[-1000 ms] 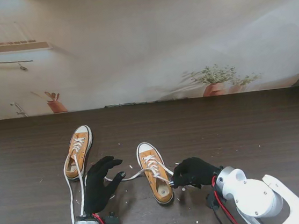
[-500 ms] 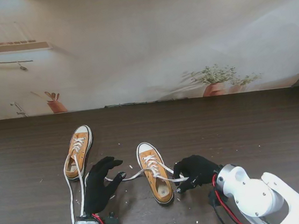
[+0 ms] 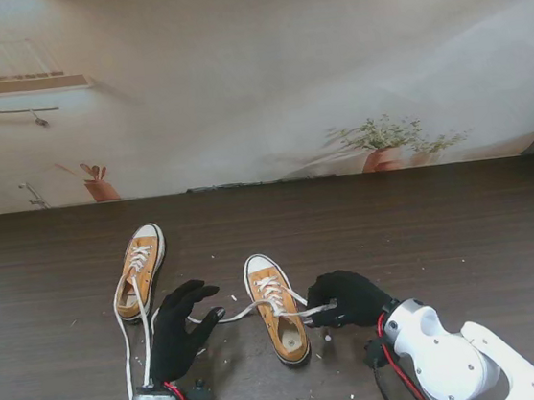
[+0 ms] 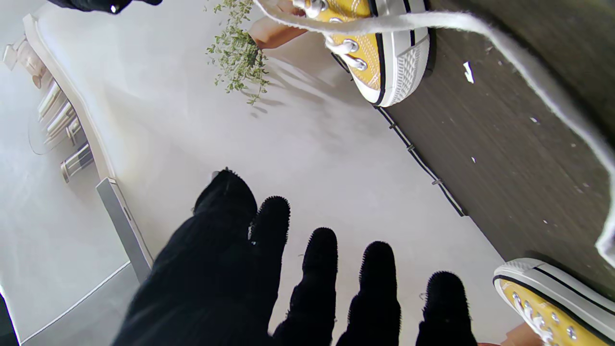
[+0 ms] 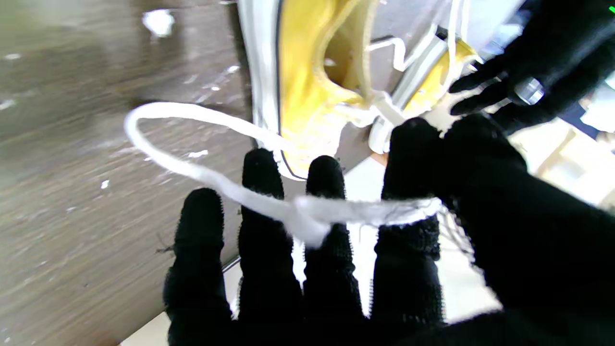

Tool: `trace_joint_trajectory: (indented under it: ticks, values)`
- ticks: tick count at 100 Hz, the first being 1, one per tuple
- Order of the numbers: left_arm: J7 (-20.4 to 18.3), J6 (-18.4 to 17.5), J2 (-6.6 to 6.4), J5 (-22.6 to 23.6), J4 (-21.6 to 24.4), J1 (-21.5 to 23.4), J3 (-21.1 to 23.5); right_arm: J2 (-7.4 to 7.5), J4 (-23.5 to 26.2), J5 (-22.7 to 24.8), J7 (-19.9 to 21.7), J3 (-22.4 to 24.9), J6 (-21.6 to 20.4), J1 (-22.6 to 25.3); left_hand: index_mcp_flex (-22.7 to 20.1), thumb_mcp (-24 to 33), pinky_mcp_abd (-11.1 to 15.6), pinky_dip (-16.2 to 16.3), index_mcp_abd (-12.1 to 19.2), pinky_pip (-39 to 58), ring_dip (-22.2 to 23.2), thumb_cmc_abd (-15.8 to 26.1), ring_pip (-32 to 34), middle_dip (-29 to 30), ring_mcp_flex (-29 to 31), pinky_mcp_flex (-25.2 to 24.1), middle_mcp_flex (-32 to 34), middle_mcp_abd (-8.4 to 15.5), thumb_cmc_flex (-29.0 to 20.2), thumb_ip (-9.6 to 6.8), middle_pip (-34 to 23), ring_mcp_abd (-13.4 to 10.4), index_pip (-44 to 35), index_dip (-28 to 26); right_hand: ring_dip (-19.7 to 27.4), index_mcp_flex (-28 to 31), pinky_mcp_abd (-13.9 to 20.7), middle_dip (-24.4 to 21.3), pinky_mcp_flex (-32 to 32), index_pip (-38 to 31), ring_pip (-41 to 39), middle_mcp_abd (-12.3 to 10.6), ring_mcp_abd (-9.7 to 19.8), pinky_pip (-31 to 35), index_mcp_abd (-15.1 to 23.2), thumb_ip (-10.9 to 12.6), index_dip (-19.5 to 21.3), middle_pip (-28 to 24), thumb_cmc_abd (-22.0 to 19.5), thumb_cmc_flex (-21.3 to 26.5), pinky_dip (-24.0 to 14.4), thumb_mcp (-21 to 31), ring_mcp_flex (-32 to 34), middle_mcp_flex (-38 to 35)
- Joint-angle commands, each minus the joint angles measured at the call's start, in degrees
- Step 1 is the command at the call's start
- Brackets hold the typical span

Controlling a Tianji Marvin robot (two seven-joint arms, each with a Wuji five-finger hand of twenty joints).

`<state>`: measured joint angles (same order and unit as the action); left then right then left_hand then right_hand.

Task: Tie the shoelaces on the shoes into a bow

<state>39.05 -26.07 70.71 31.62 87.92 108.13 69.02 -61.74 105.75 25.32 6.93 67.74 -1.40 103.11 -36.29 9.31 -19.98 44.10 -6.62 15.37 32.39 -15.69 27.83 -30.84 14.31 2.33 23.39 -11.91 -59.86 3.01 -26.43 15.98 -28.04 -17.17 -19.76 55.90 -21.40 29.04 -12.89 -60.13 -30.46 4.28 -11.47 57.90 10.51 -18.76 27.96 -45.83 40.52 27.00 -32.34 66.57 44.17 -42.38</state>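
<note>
Lace (image 5: 365,211) crosses the right hand's (image 3: 348,299) fingers (image 5: 408,192) in its wrist view, running toward the thumb; whether it is pinched or merely draped I cannot tell for sure, but I judge it held. From there it curls in a loop over the surface (image 3: 444,228) and runs to the near shoe (image 3: 276,308), which lies just beside this hand at its nine o'clock in the stand view, toe pointing to twelve.

The left hand (image 3: 177,328) stands with fingers spread, gripping nothing. A second lace end (image 3: 224,316) stretches from the near shoe toward it and runs on past its thumb and under the hand. The far shoe (image 3: 140,269) sits at this hand's eleven o'clock, its own lace (image 3: 127,356) trailing down toward six.

So both ends of the near shoe's lace run across its long axis, one toward each hand. The left hand looks to need its end next before any crossing.
</note>
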Motion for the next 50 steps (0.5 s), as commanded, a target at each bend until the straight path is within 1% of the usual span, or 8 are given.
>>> trace_joint_trajectory:
  ticks: [1,7,12,20,28,32,43,50]
  values:
    - [-1.00,-0.25,-0.04,0.04,0.62,0.23,-0.02,-0.51,-0.57,-1.03,-0.01,-0.07,-0.93,0.25,-1.29,-1.69,0.13,1.17,1.95,-1.00,-1.14,1.48,0.45,0.69,0.72,0.28,0.26,-0.31,-2.84,-1.19,-0.10,0.37,0.22,-0.31,2.94,0.20,2.21,-7.01,2.15,-1.69,6.28,1.15,-1.36,-4.88,1.51,1.16,2.04,5.39,-1.56,1.13,4.52,0.14,-1.72,-1.17]
    - [-1.03,-0.27,-0.02,-0.07,0.64,0.25,-0.06,-0.93,-1.16,-3.41,-1.20,-0.14,-1.81,0.29,-1.24,-1.73,0.20,1.22,1.93,-1.07,-1.14,1.48,0.44,0.70,0.71,0.25,0.20,-0.30,-2.81,-1.21,-0.06,0.38,0.26,-0.29,4.78,0.36,3.01,-10.38,1.13,-2.23,10.07,2.04,-2.49,-6.67,0.48,1.06,2.35,10.45,-1.05,1.38,7.84,1.10,0.31,-6.09]
    - [-1.01,-0.27,0.00,-0.14,0.65,0.25,-0.10,-1.45,-1.41,-6.90,-2.19,-0.30,-1.64,0.40,-1.26,-1.75,0.21,1.26,1.86,-1.12,-1.13,1.49,0.46,0.69,0.74,0.26,0.27,-0.33,-2.81,-1.23,-0.09,0.39,0.25,-0.29,5.70,0.52,2.98,-12.36,-0.34,-2.58,11.76,2.88,-2.95,-6.21,-0.69,1.00,2.34,14.18,-0.31,1.83,10.08,1.87,3.37,-11.94]
    - [-0.89,-0.26,0.03,-0.12,0.62,0.22,-0.16,-2.20,-1.64,-13.76,-2.64,-0.33,-1.18,0.57,-1.32,-1.79,0.34,1.34,1.84,-1.18,-1.11,1.45,0.50,0.66,0.80,0.34,0.40,-0.42,-2.78,-1.24,-0.14,0.50,0.22,-0.31,6.18,0.54,3.94,-13.84,-1.03,-2.97,12.85,3.53,-2.67,-5.15,-2.36,1.05,2.41,16.62,0.28,2.73,12.48,2.40,7.31,-20.05]
    - [-0.91,-0.31,0.02,-0.11,0.60,0.20,-0.16,-2.76,-1.54,-19.04,-2.73,-0.23,0.61,0.72,-1.32,-1.80,0.53,1.33,1.78,-1.30,-1.11,1.48,0.52,0.65,0.85,0.32,0.52,-0.46,-2.76,-1.26,-0.18,0.49,0.23,-0.29,5.16,0.12,3.71,-13.94,-3.16,-3.06,10.87,3.32,-2.42,-2.62,-2.90,1.03,2.80,14.86,-0.24,3.08,12.96,2.40,13.35,-29.79]
    - [-0.87,-0.31,0.03,-0.09,0.59,0.19,-0.16,-3.08,-1.31,-21.12,-2.90,-0.19,1.96,0.83,-1.38,-1.79,0.65,1.29,1.78,-1.40,-1.11,1.44,0.54,0.65,0.88,0.31,0.58,-0.44,-2.78,-1.27,-0.19,0.52,0.20,-0.30,3.88,-0.13,3.21,-13.12,-4.30,-3.24,8.89,3.36,-2.50,-0.71,-3.78,1.07,3.15,12.10,-0.27,3.52,12.67,2.27,16.35,-33.14]
    - [-0.79,-0.28,0.04,-0.05,0.65,0.18,-0.12,-3.56,-0.91,-24.43,-3.22,0.04,4.31,0.94,-1.47,-1.85,0.97,1.08,1.57,-1.69,-1.11,1.54,0.61,0.62,1.07,0.36,0.83,-0.54,-2.69,-1.24,-0.27,0.51,0.25,-0.24,0.06,-0.60,2.26,-9.52,-8.77,-3.36,2.88,2.63,-2.64,3.12,-5.30,1.17,3.20,3.97,-0.43,3.86,11.69,1.93,23.77,-38.61]
    - [-0.76,-0.38,0.05,-0.02,0.72,0.15,-0.05,-3.63,-0.50,-27.03,-2.48,0.33,5.86,1.01,-1.51,-1.80,1.24,0.80,1.49,-1.97,-1.15,1.50,0.62,0.61,1.19,0.48,1.01,-0.65,-2.83,-1.26,-0.32,0.53,0.32,-0.18,-2.08,-0.80,2.71,-7.04,-11.46,-3.54,-1.33,3.51,-3.10,4.77,-6.24,1.27,2.92,-0.59,-0.38,4.11,11.47,1.68,28.32,-40.27]
